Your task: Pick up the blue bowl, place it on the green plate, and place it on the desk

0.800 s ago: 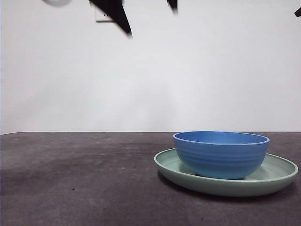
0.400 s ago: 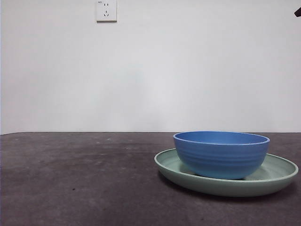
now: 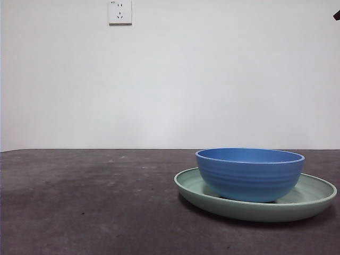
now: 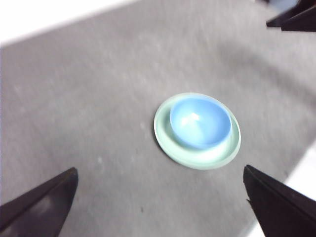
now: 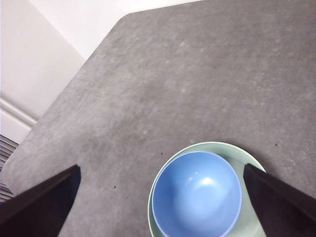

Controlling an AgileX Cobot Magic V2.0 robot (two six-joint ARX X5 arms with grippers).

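- Blue bowl upright on the green plate, resting on the plate's floor, empty, rim level, faint ridges on the outer wall.
- Set off-centre on the plate in the wrist views: close to one part of the plate's rim, a broader crescent of bare plate opposite.
- Plate flat on the desk, toward the right of the front view, low rim showing all round the bowl's foot.
- Desk dark grey-brown and mottled, bare around the plate in all three views; rounded desk corner visible in the right wrist view.
- Left hand high above the desk, jaws spread wide, nothing between them; bowl and plate well below, apart from both jaws.
- Right hand likewise raised over the desk, jaws wide apart, gripping nothing; bowl and plate beneath, between the two jaw tips as pictured, untouched.
- Black tip of the other arm at a corner of the left wrist view, well apart from the plate.
- Small black tip at the top right corner of the front view; impossible to tell which arm.
- White wall behind the desk, with a white socket high up, left of centre.
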